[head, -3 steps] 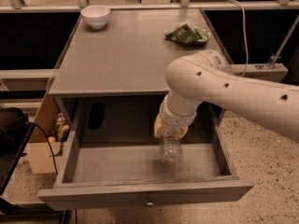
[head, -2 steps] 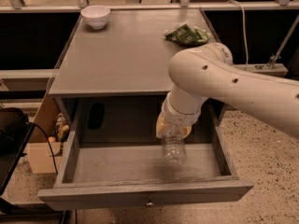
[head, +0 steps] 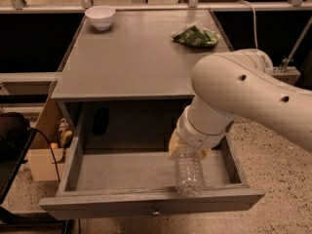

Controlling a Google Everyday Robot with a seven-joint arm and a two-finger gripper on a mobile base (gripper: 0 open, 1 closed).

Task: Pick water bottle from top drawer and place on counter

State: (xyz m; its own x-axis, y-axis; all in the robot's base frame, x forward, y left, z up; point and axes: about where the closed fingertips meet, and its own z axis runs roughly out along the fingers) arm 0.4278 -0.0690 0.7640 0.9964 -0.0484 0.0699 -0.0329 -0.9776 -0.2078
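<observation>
The water bottle (head: 189, 175), clear and ribbed, hangs upright from my gripper (head: 188, 151) over the right front part of the open top drawer (head: 122, 172). Its lower end overlaps the drawer's front panel. The gripper's yellowish fingers (head: 174, 145) close around the bottle's upper end; the cap and label are hidden by my white arm (head: 243, 91). The grey counter (head: 136, 57) lies above and behind the drawer. The drawer's small knob (head: 156, 211) shows at the centre of the front panel.
A white bowl (head: 100, 17) stands at the counter's back left corner. A green snack bag (head: 195, 35) lies at its back right. A cardboard box (head: 41, 155) sits on the floor and a dark bag on a black stand to the left. A cable runs down at the right.
The arm has come up and toward the camera, and the bottle has moved with it toward the drawer's front right, now overlapping the front panel.
</observation>
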